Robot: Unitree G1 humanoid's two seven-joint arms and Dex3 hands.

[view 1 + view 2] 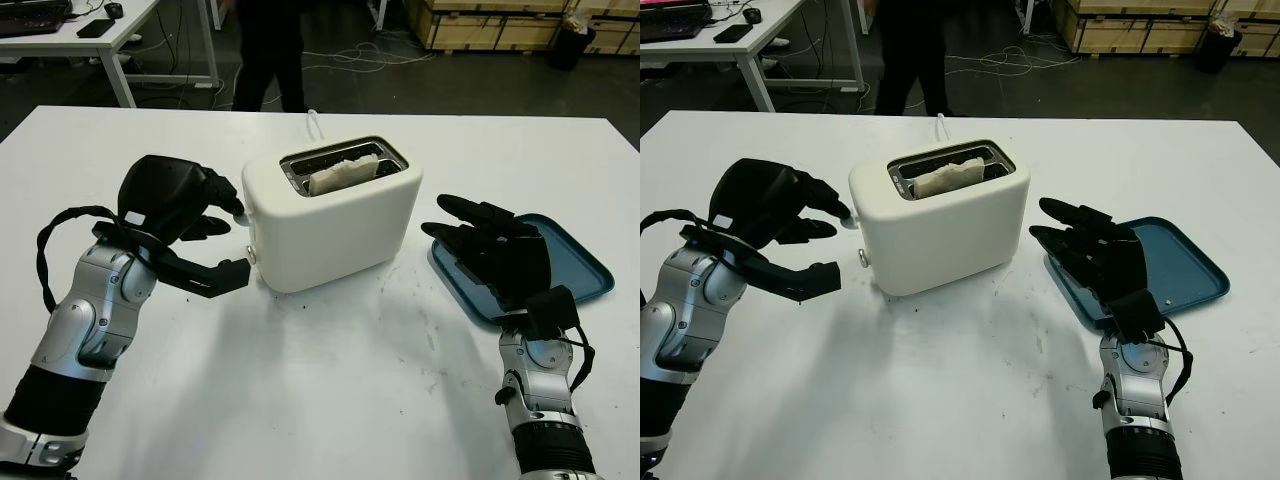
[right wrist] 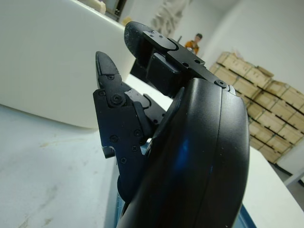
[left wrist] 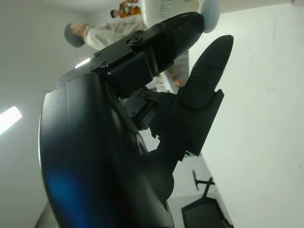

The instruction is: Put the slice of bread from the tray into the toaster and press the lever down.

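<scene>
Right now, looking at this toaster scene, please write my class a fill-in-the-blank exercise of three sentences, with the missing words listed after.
1. The slice of bread sits in the slot of the ____.
2. The blue tray lies on the table under the robot's ____ hand, which is open.
3. The left hand is at the end of the toaster where its ____ is.

Missing words: toaster; right; lever
</scene>
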